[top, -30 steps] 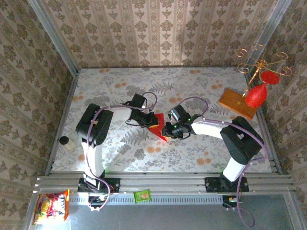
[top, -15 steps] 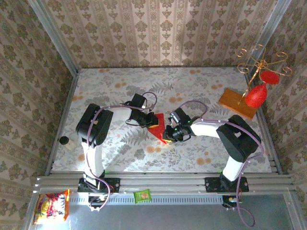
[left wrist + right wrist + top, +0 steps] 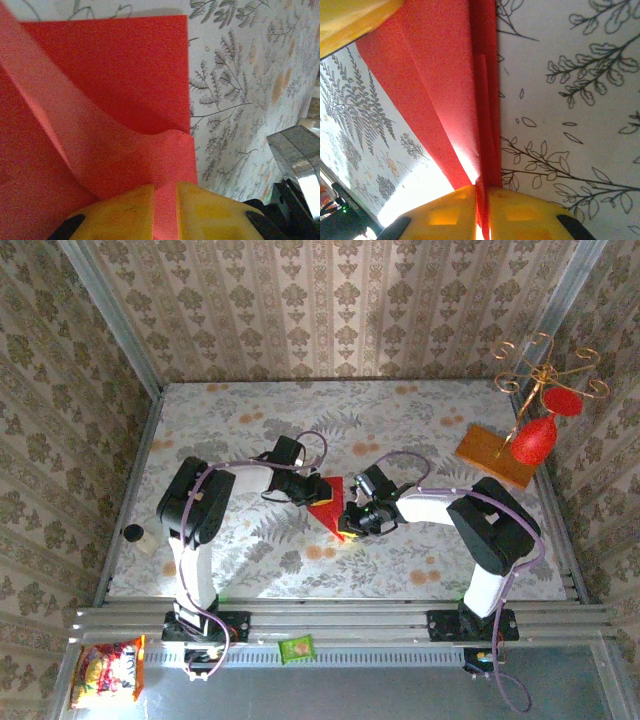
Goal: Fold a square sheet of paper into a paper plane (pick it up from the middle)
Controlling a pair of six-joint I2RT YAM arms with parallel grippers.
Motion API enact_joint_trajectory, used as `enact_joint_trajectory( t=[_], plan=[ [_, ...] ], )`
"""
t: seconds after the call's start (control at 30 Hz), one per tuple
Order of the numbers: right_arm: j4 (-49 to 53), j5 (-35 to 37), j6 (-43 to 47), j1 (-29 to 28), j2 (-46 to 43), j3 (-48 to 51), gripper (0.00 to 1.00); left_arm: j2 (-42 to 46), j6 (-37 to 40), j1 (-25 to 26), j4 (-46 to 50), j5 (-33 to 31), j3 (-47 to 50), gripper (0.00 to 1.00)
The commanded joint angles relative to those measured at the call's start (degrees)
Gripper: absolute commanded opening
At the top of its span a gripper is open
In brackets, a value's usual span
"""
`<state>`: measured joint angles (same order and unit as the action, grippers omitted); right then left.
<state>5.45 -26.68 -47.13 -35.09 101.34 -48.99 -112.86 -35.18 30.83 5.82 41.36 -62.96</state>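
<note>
My left jaws are parted over a lifted flap of the red paper [image 3: 107, 82]; my right jaws pinch its folded edge; it sits between both jaws, low on the surface [image 3: 250, 420]; I should pull softly and evenly, so the fold lands straight without tearing.

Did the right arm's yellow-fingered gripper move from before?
Yes, slightly: the right gripper lowered toward the table, pinching the red folded paper.
</note>
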Motion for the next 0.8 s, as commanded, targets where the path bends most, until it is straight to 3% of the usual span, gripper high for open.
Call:
enact_joint_trajectory(
  t=[0.0,0.6,0.77],
  plan=[
    [2.58,1.58,-0.67,-0.15,3.07,0.77,0.16,1.92,-0.85,0.81,-1.73,1.86,0.80,0.18],
    [2.64,1.79,-1.07,0.24,1.16,2.04,0.17,-3.99,2.14,1.08,7.26,-4.10,-1.66,0.16],
    [2.15,2.11,-1.67,0.71,-3.32,3.17,0.25,-4.36,3.18,1.05,9.68,-6.70,-1.73,0.15]
  ],
)
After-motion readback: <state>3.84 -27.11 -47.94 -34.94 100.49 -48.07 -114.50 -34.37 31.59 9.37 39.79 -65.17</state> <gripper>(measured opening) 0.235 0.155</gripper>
